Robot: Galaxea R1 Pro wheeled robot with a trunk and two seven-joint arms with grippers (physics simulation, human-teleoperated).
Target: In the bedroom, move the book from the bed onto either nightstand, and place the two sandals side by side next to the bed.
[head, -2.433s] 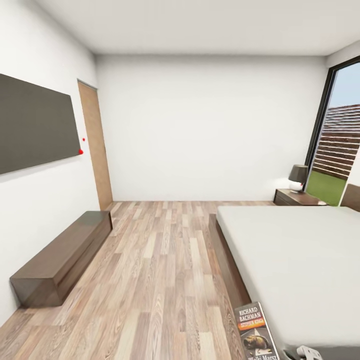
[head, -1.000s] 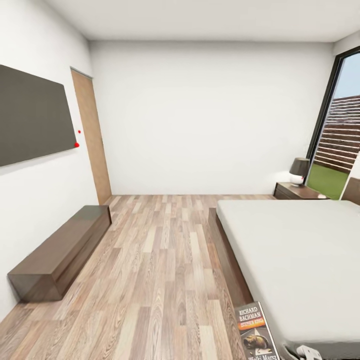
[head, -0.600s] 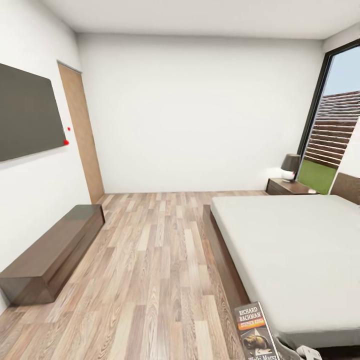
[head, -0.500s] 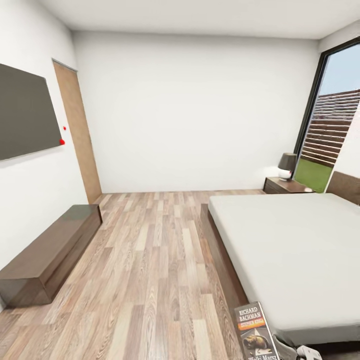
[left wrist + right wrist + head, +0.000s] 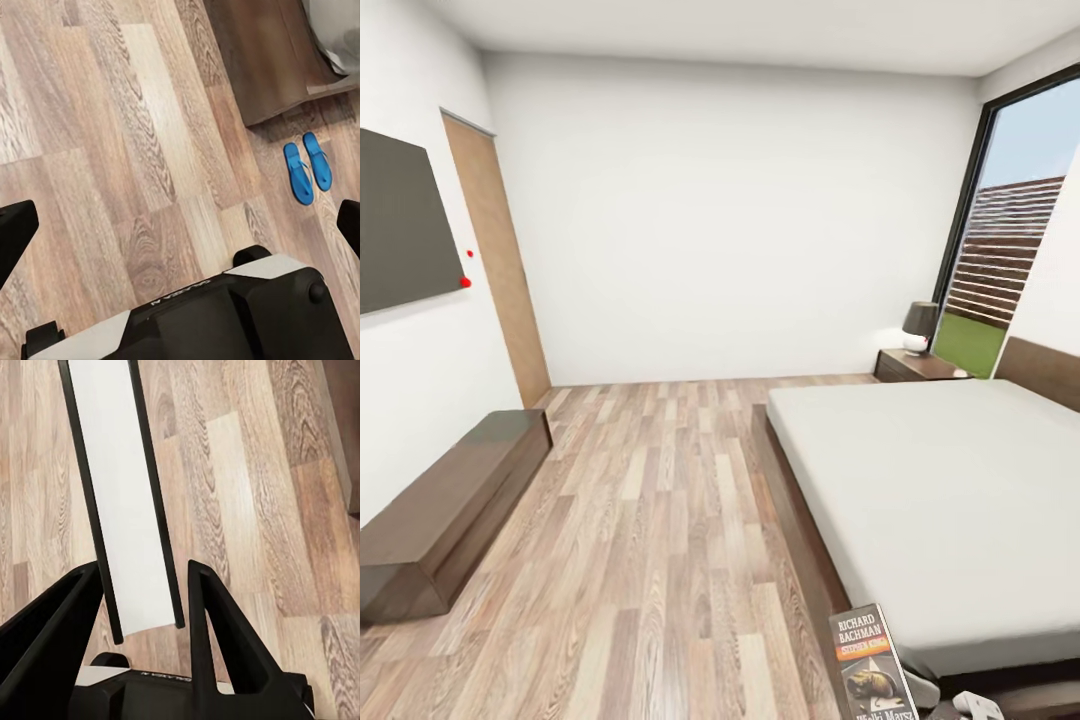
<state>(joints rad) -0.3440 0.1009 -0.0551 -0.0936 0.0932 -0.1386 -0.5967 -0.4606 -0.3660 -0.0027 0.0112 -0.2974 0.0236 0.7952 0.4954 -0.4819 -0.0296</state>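
The book, dark-covered with "Richard Bachman" and an orange band, stands upright at the head view's lower edge. In the right wrist view its white page edge runs between the two black fingers of my right gripper, which is shut on it. The bed with its grey mattress stretches along the right. A nightstand stands at its far corner. My left gripper hangs open over the floor. The two blue sandals lie side by side on the planks near the bed's dark frame corner.
A dark lamp sits on the nightstand. A long low dark bench runs along the left wall under a black screen, beside a wooden door. A tall window is at the right. My left gripper's own body shows at the bottom of the left wrist view.
The whole head picture has slid left, so the camera has turned right; more of the bed and headboard shows. The book stays at the same spot in my right gripper.
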